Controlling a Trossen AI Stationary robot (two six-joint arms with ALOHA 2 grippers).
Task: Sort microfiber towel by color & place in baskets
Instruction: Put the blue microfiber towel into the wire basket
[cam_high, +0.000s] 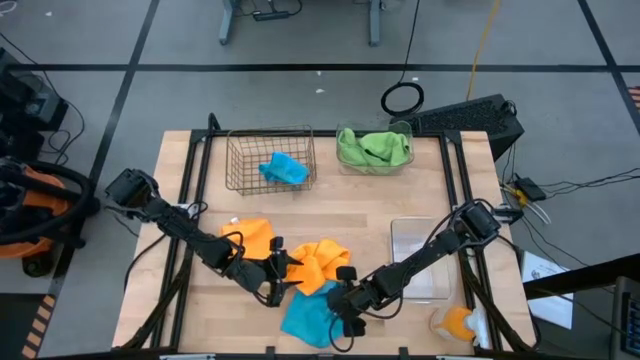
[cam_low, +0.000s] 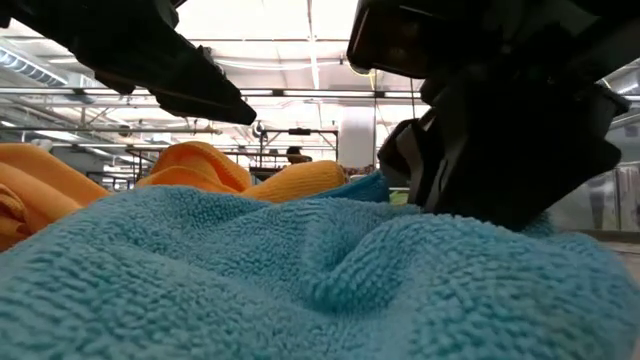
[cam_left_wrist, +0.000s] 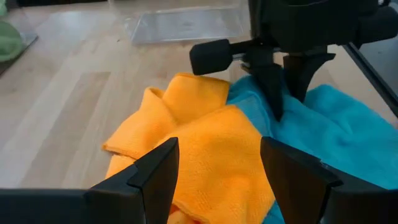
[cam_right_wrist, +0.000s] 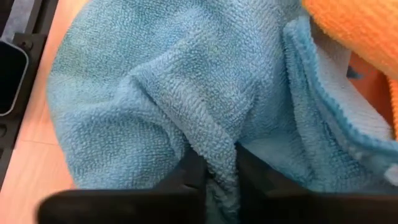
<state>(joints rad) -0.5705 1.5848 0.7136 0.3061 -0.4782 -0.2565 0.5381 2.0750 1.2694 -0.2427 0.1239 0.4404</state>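
Teal terry microfiber, the crumpled blue towel (cam_high: 308, 318) at the near edge of the table, is what your right gripper (cam_right_wrist: 212, 177) is on: its 2 fingers are pinched together on a raised ridge of that cloth, so it's a real grasp, not a hover.

The relation that matters for what comes next: the brownish wire-grid basket (cam_high: 245, 170), which already has 1 small blue towel (cam_high: 284, 168) in it, sits at the far side and to the left of your claw, clear across the table. So my read is you'll be hauling the towel far and left, right over the loose orange microfiber towel (cam_left_wrist: 199, 143) that overlaps the blue one's far edge.

Your left gripper (cam_left_wrist: 216, 167) sits just left of the right one, fingers spread apart with nothing between them, above that orange cloth. It's actually nearer the wire basket, but it isn't the one holding blue.

For orientation:
- Clear plastic bin with the green towel (cam_high: 374, 147) is far, right of the wire basket.
- 2nd clear plastic bin (cam_high: 418, 240), on the right, looks to have nothing in it, probably where orange goes.
- Another folded orange towel (cam_high: 254, 236) lies left of the pile.

Watch the overlap; lifting blue may drag orange along.
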